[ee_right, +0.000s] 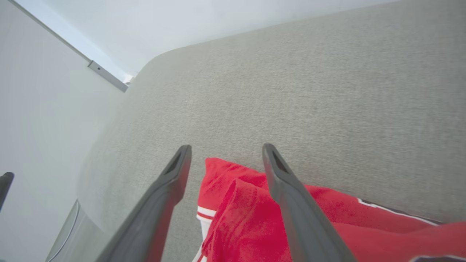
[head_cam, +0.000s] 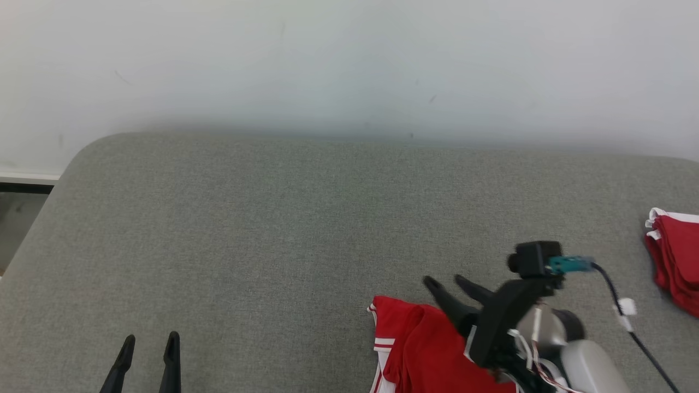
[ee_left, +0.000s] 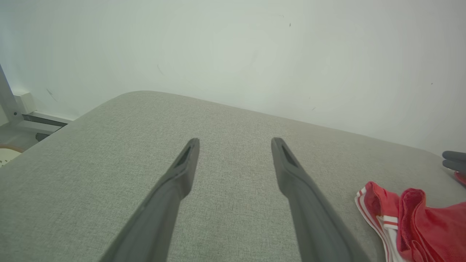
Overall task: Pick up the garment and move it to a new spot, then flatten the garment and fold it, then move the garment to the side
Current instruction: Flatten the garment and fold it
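At the lower left of the head view the left pincer (head_cam: 151, 337) is seen above the grey fabric worktop (head_cam: 273, 218), its two dark fingers spread wide with nothing gripped between them. Further right, at the bottom of that view, the red garment (head_cam: 415, 344) with white stripes is found lying crumpled on the worktop. The right pincer (head_cam: 445, 280) is held just over the garment's upper edge; its fingers are parted wide, the cloth is seen beneath them, and nothing is gripped. At the far right edge a second red and white cloth (head_cam: 677, 256) is laid in a folded pile, well apart from the garment
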You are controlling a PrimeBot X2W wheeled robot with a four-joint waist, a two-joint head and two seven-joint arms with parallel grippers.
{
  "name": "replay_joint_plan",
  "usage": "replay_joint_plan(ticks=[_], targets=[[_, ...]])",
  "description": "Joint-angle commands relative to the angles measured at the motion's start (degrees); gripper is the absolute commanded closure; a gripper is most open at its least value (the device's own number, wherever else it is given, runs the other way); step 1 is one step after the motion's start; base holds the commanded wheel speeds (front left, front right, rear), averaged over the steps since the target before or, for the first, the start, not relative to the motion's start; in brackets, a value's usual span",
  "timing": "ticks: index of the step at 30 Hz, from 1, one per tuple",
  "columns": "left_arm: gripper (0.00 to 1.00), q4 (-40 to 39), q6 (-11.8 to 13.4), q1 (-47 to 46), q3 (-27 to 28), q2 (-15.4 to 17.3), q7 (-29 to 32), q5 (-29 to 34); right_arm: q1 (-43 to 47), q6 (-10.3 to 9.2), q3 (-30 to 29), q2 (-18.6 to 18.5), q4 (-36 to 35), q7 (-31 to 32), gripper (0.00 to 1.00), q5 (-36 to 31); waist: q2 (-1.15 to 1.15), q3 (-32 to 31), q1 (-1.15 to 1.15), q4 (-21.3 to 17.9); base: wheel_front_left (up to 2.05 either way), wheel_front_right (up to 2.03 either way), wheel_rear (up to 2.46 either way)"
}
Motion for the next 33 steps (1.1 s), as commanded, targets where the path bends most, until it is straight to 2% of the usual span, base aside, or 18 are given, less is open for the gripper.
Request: replay_joint_plan(ticks=[1,6,12,18,29,30,31,32,33], targets=[[0.00,-0.10,0.26,0.30,0.03,-0.27,-0.30,0.19,2.09,0.05,-1.41,-0.08,-1.35,0.92,0.00,-2.22,0.00,0.04,0.00,0.13,0.00,0.00,0.00],[0.00,0.24,0.09,0.24,0.11,-0.89,-0.67,0.25,7.93,0.05,-6.68,-0.04,-8.28,5.86,0.00,-8.28,0.00,0.50,0.00,0.44,0.00,0.00,0.00],[0.00,0.59,-0.48,-0.62,0.46,-1.06,-0.90,0.33,10.13,0.05,-4.93,-0.04,-11.53,7.05,0.00,-12.64,0.00,1.58,0.00,0.61,0.00,0.00,0.00],[0.00,1.00,-0.93,-1.67,0.57,-1.05,-0.98,0.29,7.26,0.05,0.36,-0.07,-8.04,6.21,0.00,-14.24,0.00,2.45,0.00,0.86,0.00,0.00,0.00],[0.00,1.58,-1.34,-2.53,0.16,-0.99,-1.06,0.06,0.89,0.05,4.02,-0.09,2.20,4.24,0.00,-15.04,0.00,3.12,0.00,2.03,0.00,0.00,0.00],[0.00,1.60,-1.39,-2.58,0.09,-0.99,-1.04,0.02,0.44,0.05,4.27,-0.09,2.92,4.14,0.33,-15.53,0.00,3.15,0.00,2.19,0.00,0.00,0.00],[0.00,1.60,-1.41,-2.59,0.06,-1.01,-1.04,-0.03,0.05,0.05,4.42,-0.07,3.50,3.85,0.72,-15.72,0.00,3.16,0.00,2.31,0.00,0.00,0.00],[0.00,1.60,-1.38,-2.57,0.03,-1.02,-1.04,-0.09,-0.25,0.05,4.64,-0.07,4.06,3.70,0.90,-15.79,0.00,3.18,0.00,2.40,0.00,0.00,0.00],[0.00,1.59,-1.33,-2.51,-0.02,-1.05,-1.04,-0.11,-0.49,0.05,4.86,-0.07,4.52,3.56,1.00,-15.76,0.00,3.17,0.00,2.46,0.00,0.00,0.00]])
